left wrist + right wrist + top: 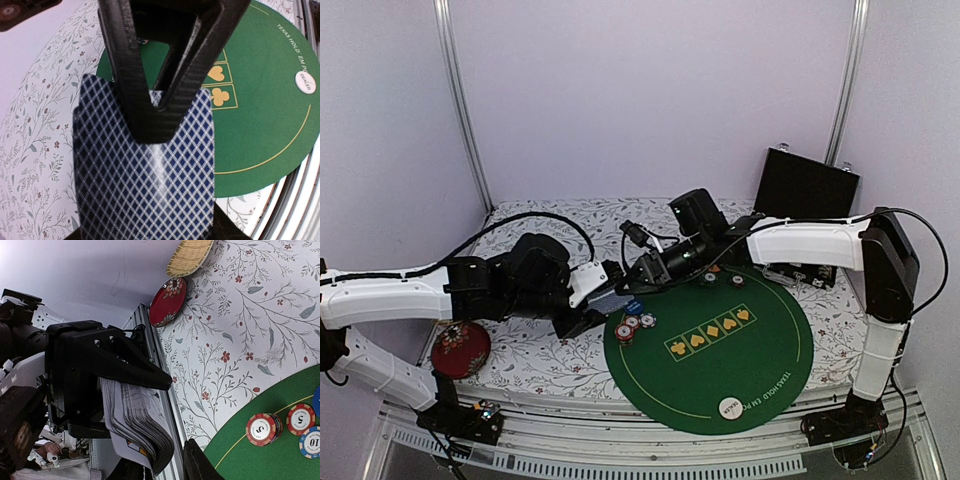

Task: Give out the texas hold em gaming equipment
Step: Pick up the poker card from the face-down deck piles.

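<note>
Left pincer [150, 185] clamped on card deck [110, 175], right pincer [642, 272] close by, slightly open, chips [262, 429] on green mat [260, 130]

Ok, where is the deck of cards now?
In the top view the deck of cards is clamped in the left pincer, over the floral cloth just left of the green mat, beside the chip stacks.

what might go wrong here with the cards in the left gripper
1. The deck is splayed in the left gripper; if the right gripper at its free edge pulls one card, several may slide out.
2. Spilled cards could hit the red-white chip stacks nearby at the edge of the green mat.
</note>
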Tool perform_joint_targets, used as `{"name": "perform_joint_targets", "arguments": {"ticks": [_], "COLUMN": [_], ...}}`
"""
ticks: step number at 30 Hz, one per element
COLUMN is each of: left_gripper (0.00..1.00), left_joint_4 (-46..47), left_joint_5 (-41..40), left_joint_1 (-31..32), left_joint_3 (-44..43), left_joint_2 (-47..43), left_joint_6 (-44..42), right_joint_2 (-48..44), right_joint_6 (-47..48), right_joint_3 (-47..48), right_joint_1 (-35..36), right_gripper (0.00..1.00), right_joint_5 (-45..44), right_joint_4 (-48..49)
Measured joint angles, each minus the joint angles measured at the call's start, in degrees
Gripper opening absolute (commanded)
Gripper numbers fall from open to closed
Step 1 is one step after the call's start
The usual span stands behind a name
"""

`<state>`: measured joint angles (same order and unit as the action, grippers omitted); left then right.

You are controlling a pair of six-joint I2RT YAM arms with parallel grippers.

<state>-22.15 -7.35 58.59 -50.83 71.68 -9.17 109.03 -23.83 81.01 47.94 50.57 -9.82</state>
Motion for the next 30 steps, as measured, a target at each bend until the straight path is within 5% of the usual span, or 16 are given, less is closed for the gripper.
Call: {"name": "perform_joint_targets", "arguments": {"ticks": [30], "left_gripper": [0.52], "left_joint_4": [0.02], "left_joint_5": [-0.87], "left_joint_1": [-0.39], "left_joint_3": [0.22], "left_joint_2": [0.22], "left_joint_6": [0.81], "right_joint_2": [-2.8], "right_joint_6": [3.93], "right_joint_3": [1.99], "right_joint_1": [0.0], "right_gripper": [0.03], "right_joint_5": [-6.54], "right_joint_4": [-7.41]}}
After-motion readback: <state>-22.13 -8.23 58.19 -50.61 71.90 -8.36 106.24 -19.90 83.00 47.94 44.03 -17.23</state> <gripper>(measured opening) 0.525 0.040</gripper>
